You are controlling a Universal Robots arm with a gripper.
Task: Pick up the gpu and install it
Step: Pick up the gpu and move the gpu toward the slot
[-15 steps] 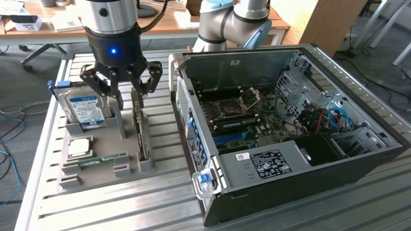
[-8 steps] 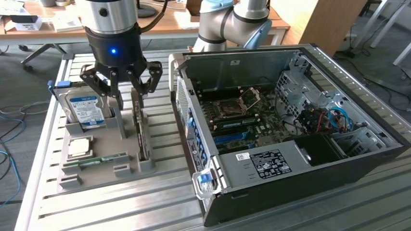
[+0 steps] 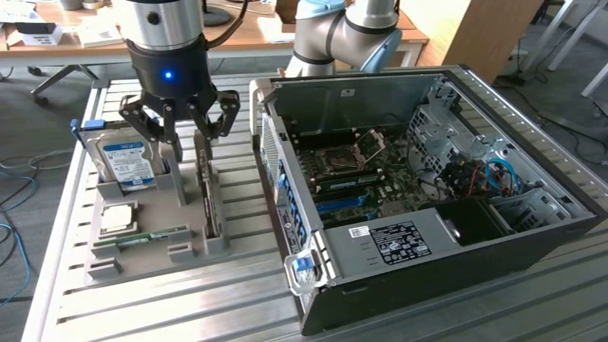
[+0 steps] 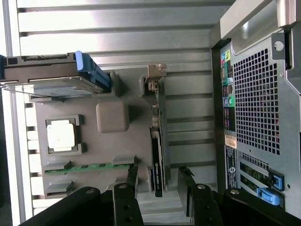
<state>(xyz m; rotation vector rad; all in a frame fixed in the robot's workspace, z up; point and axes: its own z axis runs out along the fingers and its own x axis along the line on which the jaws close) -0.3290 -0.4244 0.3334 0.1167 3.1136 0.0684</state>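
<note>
The gpu (image 3: 203, 187) stands on edge in a slot of the grey parts holder (image 3: 152, 260), on the slotted metal worktop (image 3: 190, 313), with its metal bracket (image 4: 154, 77) at the end nearer the hard drive. The arm (image 3: 166, 32) hangs straight over it with the jaws spread wide and holding nothing. In the wrist view the gpu (image 4: 157, 146) lies along the line between them, with a clear gap to either one. To the exterior view's left of the card, the silver hard drive (image 3: 124, 160) with its blue-white label stands upright in the same holder. In front of it the processor (image 3: 119, 217) lies flat in its pocket, and the green memory stick (image 3: 152, 236) rests beside that. To the exterior view's right, the open computer case (image 3: 532, 235) lies on its side near the holder, with its motherboard (image 3: 366, 174) exposed.
</note>
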